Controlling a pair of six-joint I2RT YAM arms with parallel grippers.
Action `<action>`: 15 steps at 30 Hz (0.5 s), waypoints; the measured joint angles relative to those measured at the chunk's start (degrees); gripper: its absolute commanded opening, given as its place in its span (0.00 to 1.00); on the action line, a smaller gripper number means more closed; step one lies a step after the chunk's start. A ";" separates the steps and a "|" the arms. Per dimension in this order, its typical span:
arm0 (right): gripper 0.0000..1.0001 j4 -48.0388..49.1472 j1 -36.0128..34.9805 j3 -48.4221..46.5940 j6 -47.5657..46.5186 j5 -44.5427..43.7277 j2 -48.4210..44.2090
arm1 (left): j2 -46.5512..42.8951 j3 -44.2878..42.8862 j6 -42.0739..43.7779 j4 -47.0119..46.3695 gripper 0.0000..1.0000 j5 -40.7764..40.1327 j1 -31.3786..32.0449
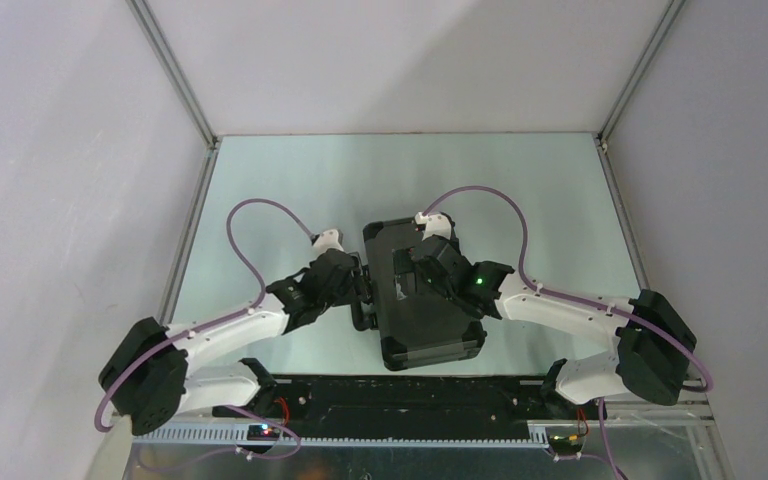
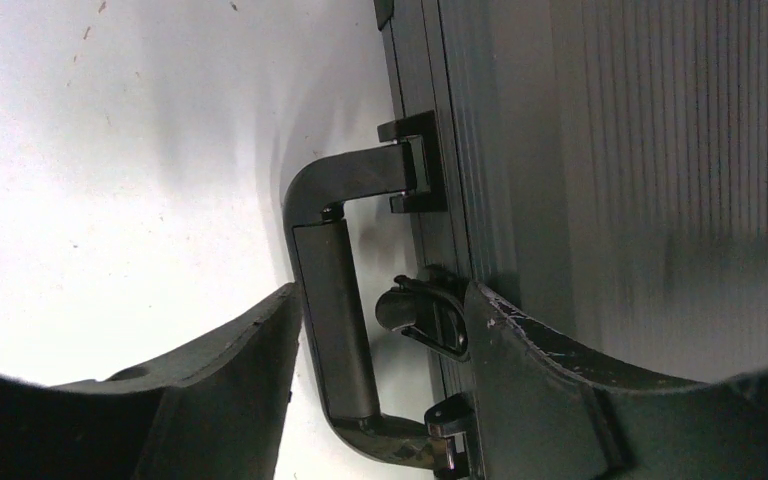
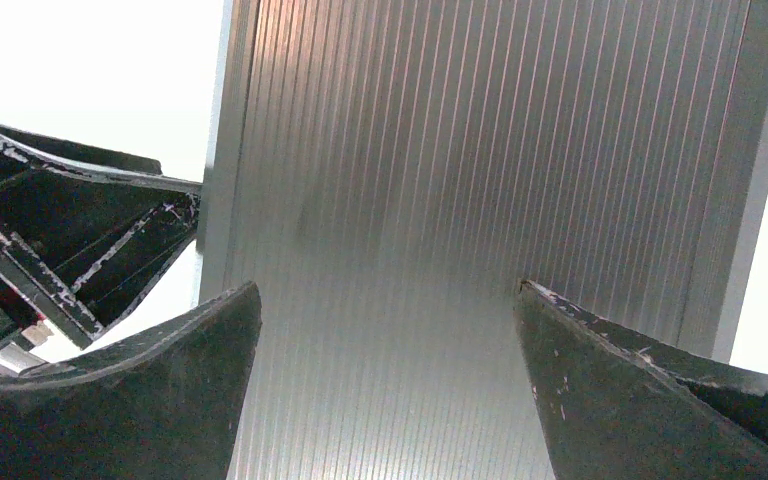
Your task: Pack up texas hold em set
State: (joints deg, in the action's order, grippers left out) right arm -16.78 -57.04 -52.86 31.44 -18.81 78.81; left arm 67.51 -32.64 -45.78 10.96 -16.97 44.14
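At the middle of the desk [image 1: 290, 180] the closed black case [image 1: 430, 335] lies flat; the left jaws stand part-open astride its handle [image 2: 335, 320] and latch [image 2: 425, 315], the right jaws spread wide over the lid. Closing there may pinch the handle and shove the case sideways, missing the latch

Case [image 1: 432, 335] shut, contents hidden; latch [image 2: 422, 318] partly hidden.

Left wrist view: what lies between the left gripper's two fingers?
The handle and a latch on the case's side; the left wrist view shows both between the left gripper's fingers.
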 measured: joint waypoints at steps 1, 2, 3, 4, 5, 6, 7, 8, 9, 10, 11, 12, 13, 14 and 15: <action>1.00 0.02 0.00 0.00 -0.04 -0.04 0.00 | -0.22 -0.04 -0.22 -0.11 0.66 0.17 0.37; 1.00 0.02 0.00 0.00 -0.04 -0.02 0.00 | -0.44 -0.02 -0.26 0.09 0.66 0.04 0.63; 1.00 0.02 0.00 0.00 -0.07 -0.04 0.00 | -0.63 -0.04 -0.28 0.26 0.66 0.02 0.74; 0.99 0.02 0.00 -0.02 -0.07 -0.04 0.00 | -0.87 -0.02 -0.28 0.48 0.66 0.02 0.85; 0.99 0.02 0.00 -0.02 -0.09 -0.04 0.02 | -1.14 -0.02 -0.28 0.72 0.66 0.00 1.01; 0.99 0.02 0.00 -0.02 -0.09 -0.04 0.02 | -1.42 -0.02 -0.28 1.01 0.66 0.00 1.18; 0.99 0.02 0.00 -0.02 -0.09 -0.04 0.04 | -1.88 -0.02 -0.31 1.46 0.66 0.02 1.42; 0.99 0.02 0.00 -0.04 -0.11 -0.07 0.07 | -2.23 -0.02 -0.31 1.86 0.66 0.07 1.62; 0.99 0.02 0.00 -0.07 -0.11 -0.07 0.07 | -2.62 -0.02 -0.33 2.27 0.66 0.13 1.88; 0.99 0.02 0.00 -0.09 -0.11 -0.07 0.11 | -3.04 -0.02 -0.48 2.45 0.66 0.22 2.08; 0.99 0.02 0.00 -0.11 -0.13 -0.13 0.15 | -3.39 -0.02 -0.55 2.56 0.67 0.33 2.23; 0.99 0.04 0.00 -0.11 -0.13 -0.17 0.17 | -3.89 0.07 -0.70 2.93 0.67 0.33 2.38; 0.99 0.04 0.00 -0.11 -0.13 -0.22 0.17 | -4.28 0.07 -0.72 3.28 0.67 0.35 2.47; 0.99 0.04 0.00 -0.11 -0.13 -0.22 0.20 | -4.76 0.07 -0.72 3.56 0.68 0.28 2.58; 0.99 0.09 0.00 -0.13 -0.15 -0.24 0.24 | -5.55 0.07 -0.72 3.91 0.69 0.17 2.67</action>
State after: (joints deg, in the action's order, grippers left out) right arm -16.69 -57.04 -52.99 31.29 -19.05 79.05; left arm 61.95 -32.58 -46.50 14.87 -16.80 46.81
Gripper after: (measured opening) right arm 0.993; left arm 0.668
